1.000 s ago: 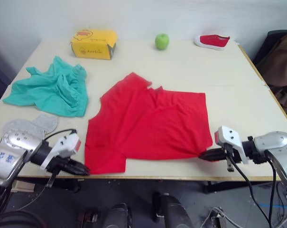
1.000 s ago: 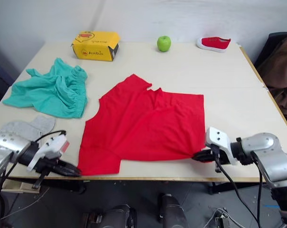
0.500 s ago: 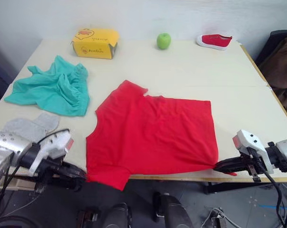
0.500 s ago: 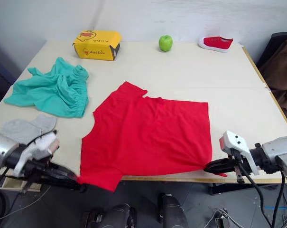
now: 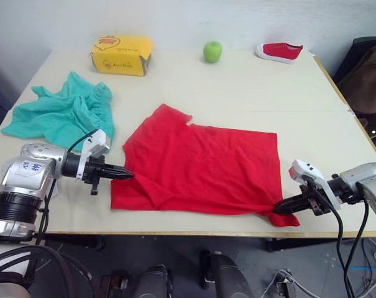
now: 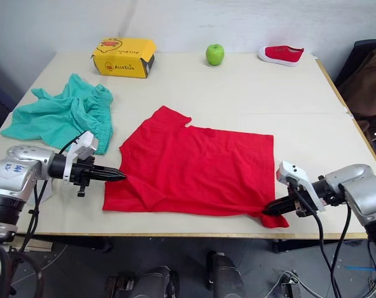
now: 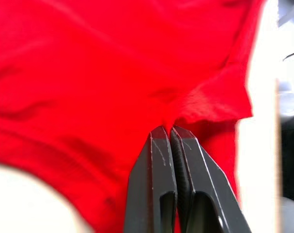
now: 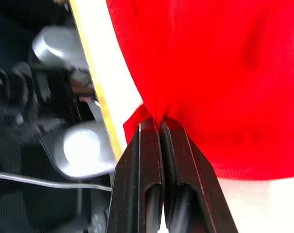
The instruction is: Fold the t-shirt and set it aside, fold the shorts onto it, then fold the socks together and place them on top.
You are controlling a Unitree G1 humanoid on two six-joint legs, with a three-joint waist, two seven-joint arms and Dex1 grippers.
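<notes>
T-shirt: the t-shirt (image 5: 200,167) lies spread near the middle of the tabletop (image 5: 268,99), toward the near edge, its long axis running left to right. The neck opening sits on the left edge, the hem to the right.
Left hand: I have my left hand (image 5: 127,175) pinched tight on the shirt's left edge, fingers (image 7: 161,160) closed on a fold of red cloth.
Right hand: my right hand (image 5: 278,207) is clamped on the near-right corner, right at the tabletop's near edge.
Doing it well: I judge the fold needs both hands lifting evenly and keeping the cloth taut, so it lands flat without bunching.
Risk: the near-right corner lies close to the edge and could drag.
Shorts: the shorts (image 5: 60,115) lie crumpled at the left, close to the shirt.
Far side: a yellow box (image 5: 122,54), a green apple (image 5: 212,51) and a red shoe (image 5: 278,51).
</notes>
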